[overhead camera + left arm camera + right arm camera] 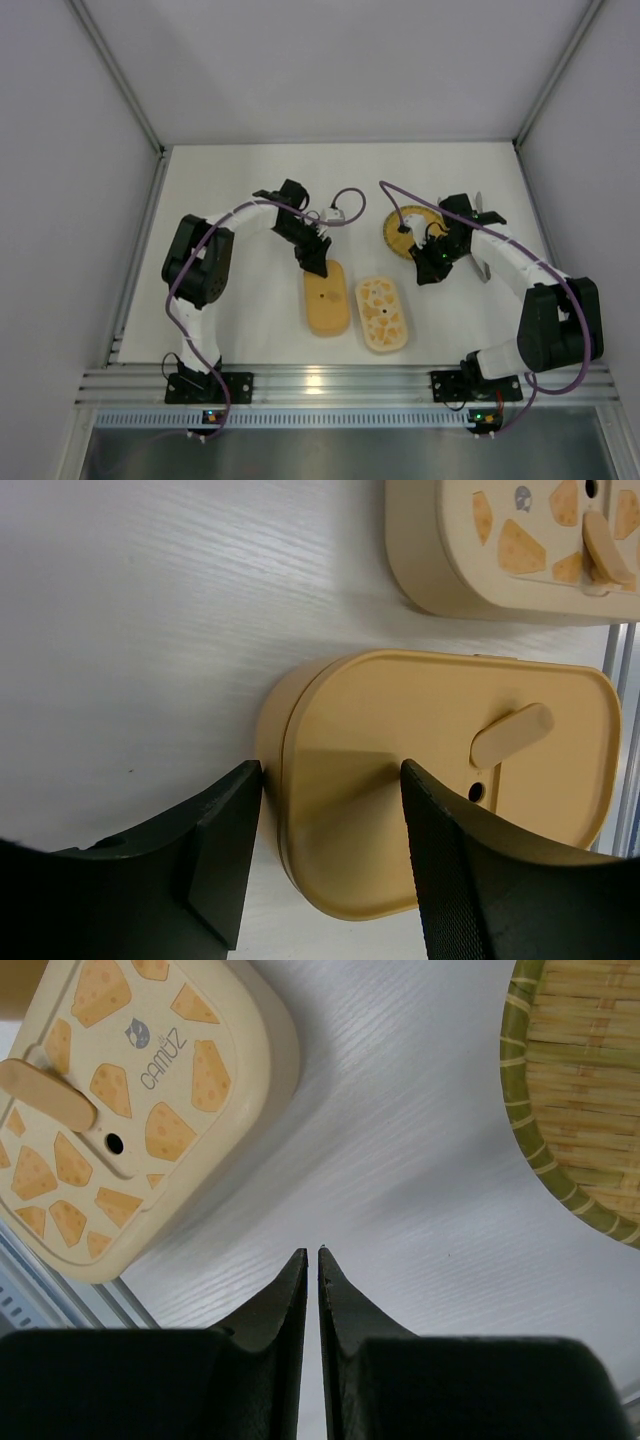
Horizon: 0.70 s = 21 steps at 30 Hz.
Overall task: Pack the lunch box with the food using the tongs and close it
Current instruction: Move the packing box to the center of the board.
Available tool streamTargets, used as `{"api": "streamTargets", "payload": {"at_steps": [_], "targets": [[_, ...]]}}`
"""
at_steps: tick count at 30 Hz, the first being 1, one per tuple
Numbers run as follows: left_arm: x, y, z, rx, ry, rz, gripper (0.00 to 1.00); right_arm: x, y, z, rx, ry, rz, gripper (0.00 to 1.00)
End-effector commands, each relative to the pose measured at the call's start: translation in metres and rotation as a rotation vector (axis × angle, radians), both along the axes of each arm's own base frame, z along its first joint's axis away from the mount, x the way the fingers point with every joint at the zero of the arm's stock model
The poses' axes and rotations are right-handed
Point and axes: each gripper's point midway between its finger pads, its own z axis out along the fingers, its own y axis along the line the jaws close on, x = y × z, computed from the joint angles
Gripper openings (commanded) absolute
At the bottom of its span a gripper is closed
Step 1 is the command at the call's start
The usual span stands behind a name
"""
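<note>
A plain tan lunch box (328, 300) lies lid-up in the middle of the table, with a tab and a small hole on its lid (440, 770). My left gripper (330, 770) is open and straddles its far end. The left finger (225, 850) is against the end wall and the right finger (460, 870) is over the lid. A cream lunch box with orange patches (383, 313) lies beside it. My right gripper (311, 1250) is shut and empty above bare table between that box (130, 1110) and the plate. The silver tongs (484, 268) lie mostly hidden under the right forearm. No food is in view.
A round yellow ribbed plate (395, 235) sits at the back right, partly under the right arm. What shows of it in the right wrist view, rim (520, 1110) included, holds nothing. An aluminium rail (330, 385) runs along the near edge, and grey walls enclose the table.
</note>
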Motion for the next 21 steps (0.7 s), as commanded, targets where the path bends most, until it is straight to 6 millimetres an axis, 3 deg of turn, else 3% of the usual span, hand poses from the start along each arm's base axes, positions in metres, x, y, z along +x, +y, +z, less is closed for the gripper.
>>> {"api": "streamTargets", "payload": {"at_steps": [1,7,14,15,16,17,21], "targets": [[-0.012,-0.001,-0.023,0.086,-0.032,-0.010,0.61,0.006,0.001,0.013,0.032,-0.043,-0.002,0.08],[-0.029,-0.007,-0.025,0.102,-0.031,-0.001,0.62,0.006,0.004,0.016,0.051,-0.045,-0.008,0.09],[-0.030,-0.010,-0.015,0.083,-0.032,0.027,0.65,0.007,0.006,0.021,0.066,-0.061,-0.021,0.09],[-0.030,-0.010,-0.011,0.082,-0.034,0.033,0.69,0.008,0.006,0.024,0.070,-0.068,-0.023,0.09],[-0.026,-0.010,-0.008,0.087,-0.049,0.044,0.91,0.008,0.007,0.026,0.076,-0.075,-0.024,0.09],[-0.024,-0.010,-0.005,0.090,-0.053,0.063,0.98,0.009,0.007,0.029,0.082,-0.084,-0.028,0.09],[0.000,-0.008,0.034,0.045,-0.124,0.143,0.98,0.018,0.008,0.055,0.136,-0.165,-0.063,0.10]]}}
